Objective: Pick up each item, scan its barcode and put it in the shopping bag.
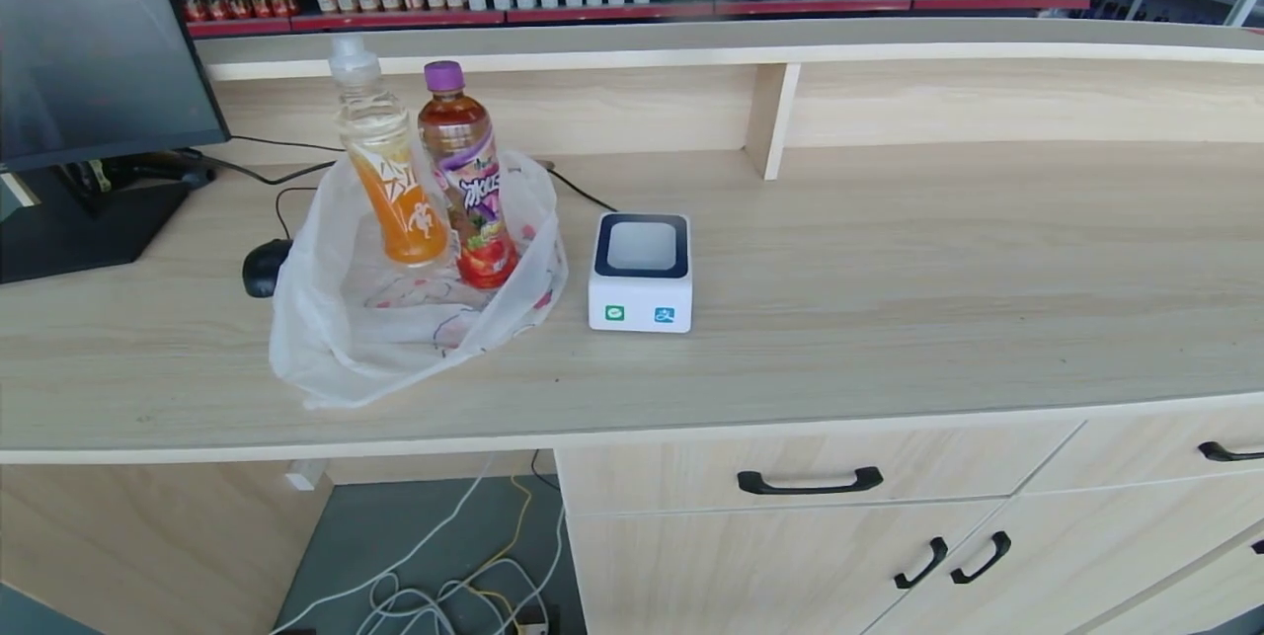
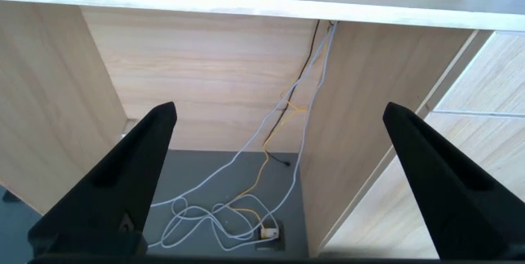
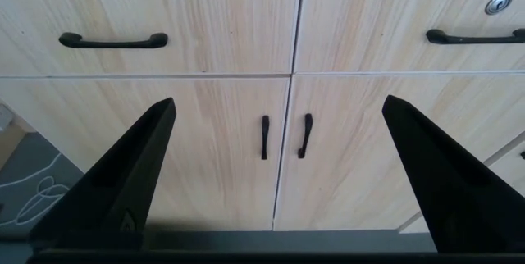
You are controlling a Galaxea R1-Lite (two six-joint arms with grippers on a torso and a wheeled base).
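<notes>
From my remote seat, both drinks stand upright inside the white plastic shopping bag (image 1: 318, 339) on the bench (image 1: 889, 299): an orange drink bottle (image 1: 390, 181) with a pale cap, and touching it a purple-capped tea bottle (image 1: 472, 191). The bag's walls have slumped around their bases. The white barcode scanner (image 1: 641, 270), its dark-framed window facing up, sits just beside the bag, on the side nearer my right claw. I see no loose item left on the bench, so I judge the scanning and bagging to be finished, or very close to it. The next move seems to call for no grasp, only keeping the arms away from the bag so that neither bottle is knocked over. Were another item to be placed, a claw would have to reach forward and down first. The left claw (image 2: 279, 112) is spread wide, holds nothing and touches nothing. It faces the open space under the bench, where loose cables (image 2: 238, 215) lie on the floor, with the bag higher up and beyond it. The right claw (image 3: 277, 102) is equally wide apart and empty, facing the cabinet doors (image 3: 205, 157) below the drawers, with the scanner above them on the bench top.
</notes>
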